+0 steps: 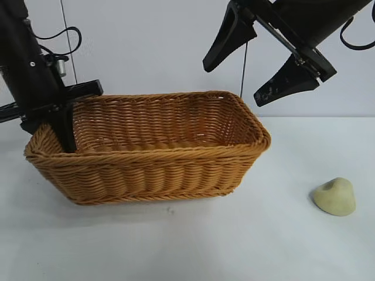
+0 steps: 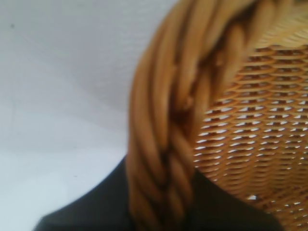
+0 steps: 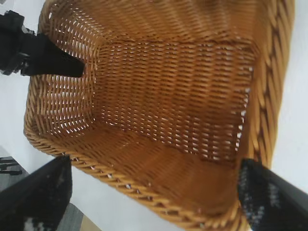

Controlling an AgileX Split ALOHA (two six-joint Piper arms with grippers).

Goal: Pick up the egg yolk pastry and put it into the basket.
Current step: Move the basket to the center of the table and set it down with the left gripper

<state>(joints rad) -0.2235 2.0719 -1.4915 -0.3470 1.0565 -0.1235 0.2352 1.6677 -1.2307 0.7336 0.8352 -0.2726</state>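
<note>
The egg yolk pastry (image 1: 335, 196), a pale cream-yellow dome, lies on the white table to the right of the basket, apart from both grippers. The golden-brown wicker basket (image 1: 152, 153) stands left of centre and nothing shows inside it. My left gripper (image 1: 63, 133) is shut on the braided rim at the basket's left end; the rim (image 2: 161, 120) runs between its dark fingers (image 2: 96, 214). My right gripper (image 1: 234, 84) is open and empty, high above the basket's right end. Its wrist view looks down into the basket (image 3: 168, 96). The pastry is out of both wrist views.
The white tabletop (image 1: 193, 246) extends in front of the basket and around the pastry. A thin cable (image 1: 243, 70) hangs behind the basket's right end. The left gripper (image 3: 43, 57) also shows in the right wrist view at the basket's far end.
</note>
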